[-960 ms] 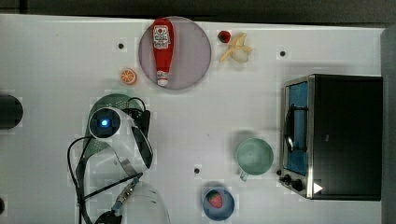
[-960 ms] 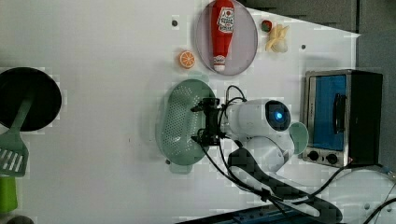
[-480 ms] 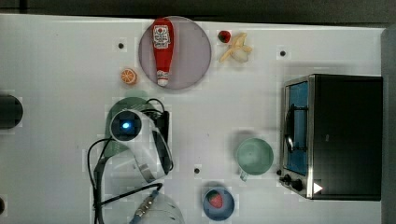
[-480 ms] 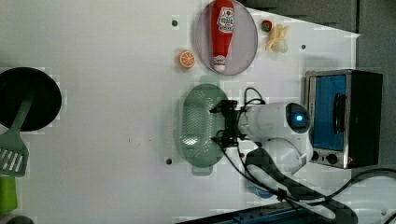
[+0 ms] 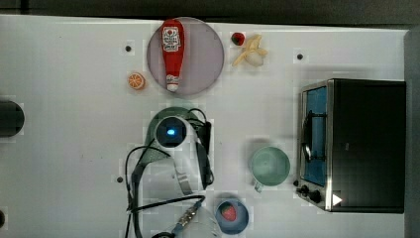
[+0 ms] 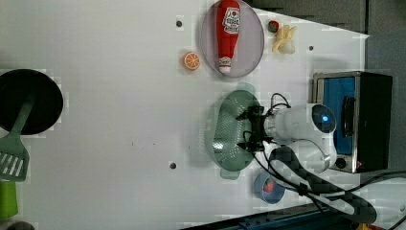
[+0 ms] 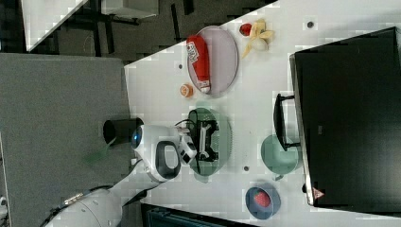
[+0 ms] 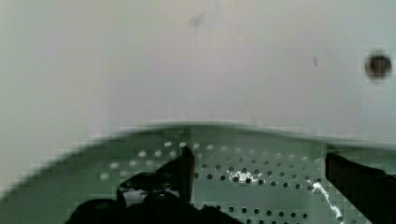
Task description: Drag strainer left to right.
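The strainer (image 6: pixel 225 136) is a pale mint-green oval colander with a dotted bottom, lying mid-table below the plate in the left view. My gripper (image 6: pixel 250 129) reaches into its bowl with the fingers spread wide, open, holding nothing. In the wrist view both fingertips (image 8: pixel 184 163) hang just above the strainer's holed floor (image 8: pixel 261 184), both well away from the bowl's ends. Seen in the top view, my white wrist covers most of the strainer (image 5: pixel 166 113), leaving only its rim showing. In the right view the gripper (image 7: pixel 205 139) sits inside the strainer (image 7: pixel 224 135).
A mint mug (image 5: pixel 270 166) stands to the top view's right of the strainer, before a toaster oven (image 5: pixel 356 144). A ketchup bottle lies on a grey plate (image 5: pixel 203 54), with an orange slice (image 5: pixel 136 81), a banana (image 5: pixel 251 52) and a strawberry nearby. A black pan (image 6: pixel 28 100) sits at the left view's left.
My arm and the strainer have slid together toward the top view's right, from near the orange slice to below the plate. The fingers stayed spread.
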